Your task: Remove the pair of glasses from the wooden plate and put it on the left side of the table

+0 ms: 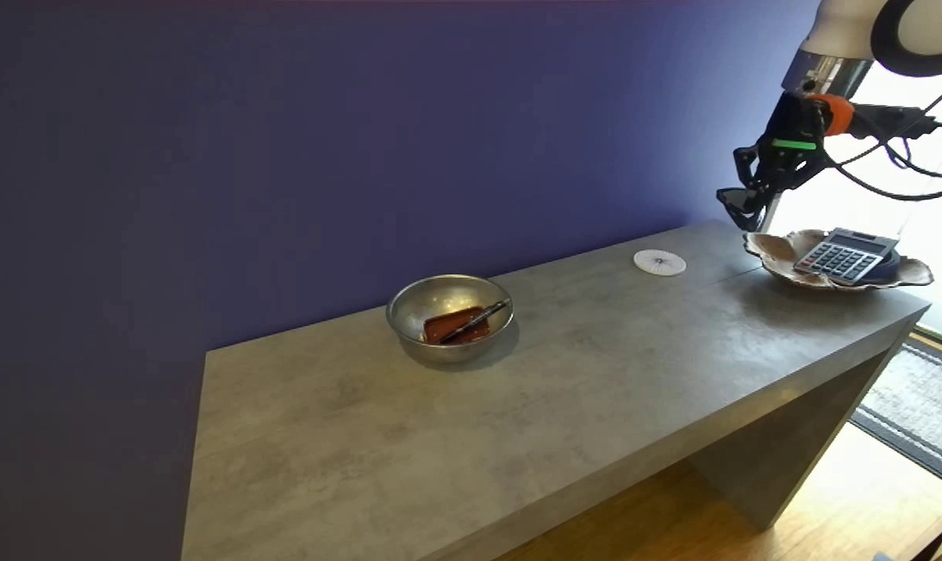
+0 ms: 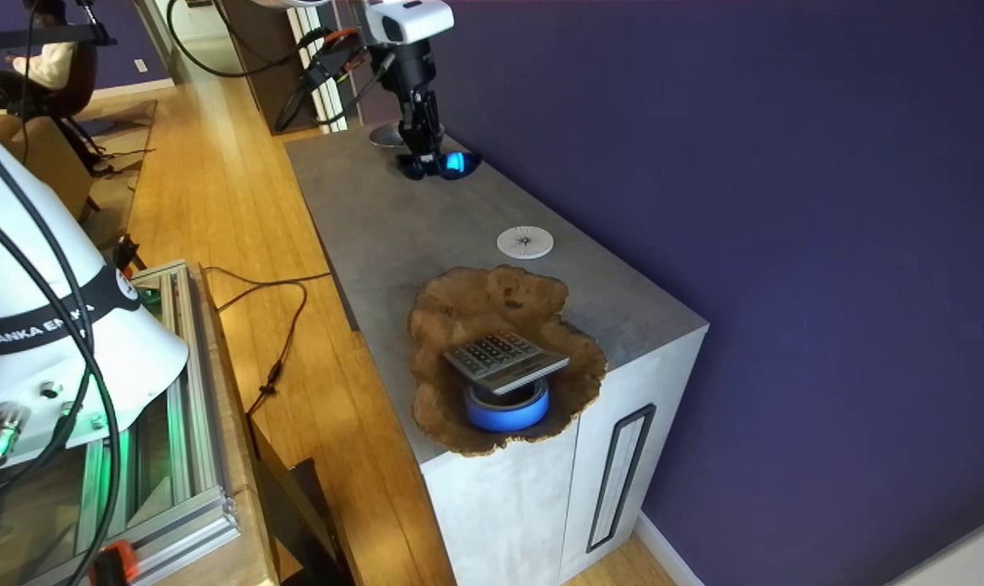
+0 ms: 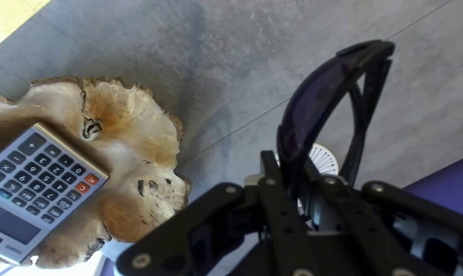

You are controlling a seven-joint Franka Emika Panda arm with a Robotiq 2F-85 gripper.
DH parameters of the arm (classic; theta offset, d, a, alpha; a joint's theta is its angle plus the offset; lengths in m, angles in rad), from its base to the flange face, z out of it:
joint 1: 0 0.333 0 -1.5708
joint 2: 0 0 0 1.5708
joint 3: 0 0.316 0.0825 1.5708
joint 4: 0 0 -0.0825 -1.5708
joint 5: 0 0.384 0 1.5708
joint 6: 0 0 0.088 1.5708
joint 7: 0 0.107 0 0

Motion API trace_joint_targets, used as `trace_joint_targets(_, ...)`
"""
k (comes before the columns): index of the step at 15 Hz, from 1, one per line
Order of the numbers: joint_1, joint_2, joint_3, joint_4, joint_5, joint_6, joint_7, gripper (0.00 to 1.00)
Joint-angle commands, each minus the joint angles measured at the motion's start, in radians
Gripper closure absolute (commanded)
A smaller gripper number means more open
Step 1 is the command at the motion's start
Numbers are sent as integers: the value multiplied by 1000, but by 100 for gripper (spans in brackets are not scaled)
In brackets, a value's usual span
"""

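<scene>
The pair of glasses [image 3: 311, 103] is dark, with tinted lenses and black temples. My gripper [image 3: 292, 165] is shut on its frame in the wrist view, and the glasses stick out beyond the fingertips. In both exterior views the glasses [image 1: 735, 201] [image 2: 459, 166] hang at the end of my gripper [image 1: 760, 187] [image 2: 428, 153], held above the table [image 1: 346, 436] [image 2: 353, 195]. The wooden plate [image 1: 773, 248] [image 2: 451, 309] [image 3: 135, 149] is brown with an irregular dark rim. It stands at one end of the table, apart from the gripper.
On the plate lie a grey calculator [image 1: 844, 255] [image 2: 504, 360] [image 3: 43, 191] and a blue tape roll [image 2: 508, 415]. A white disc [image 1: 659, 262] [image 2: 525, 242] lies near the plate. A metal bowl [image 1: 408, 343] holds a reddish item and a pen. A purple wall [image 1: 361, 140] borders the table.
</scene>
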Motion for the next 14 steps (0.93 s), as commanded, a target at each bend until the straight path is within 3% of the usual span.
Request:
trace_joint_targets(1, -19, -1, 22, 0, 6, -2, -6, 85)
trace_joint_targets(2, -21, -1, 21, 0, 5, -2, -10, 85)
trace_joint_targets(3, -24, -1, 19, 0, 5, -2, -15, 96)
trace_joint_targets(5, 19, 34, 47, 22, 44, 64, -84, 96)
trace_joint_targets(8, 84, 80, 140, 88, -4, 92, -72, 96)
trace_joint_targets(11, 159, 179, 206, 205, -24, 85, -105, 96)
trace_joint_targets(14, 202, 334, 230, 379, -109, 54, -133, 96)
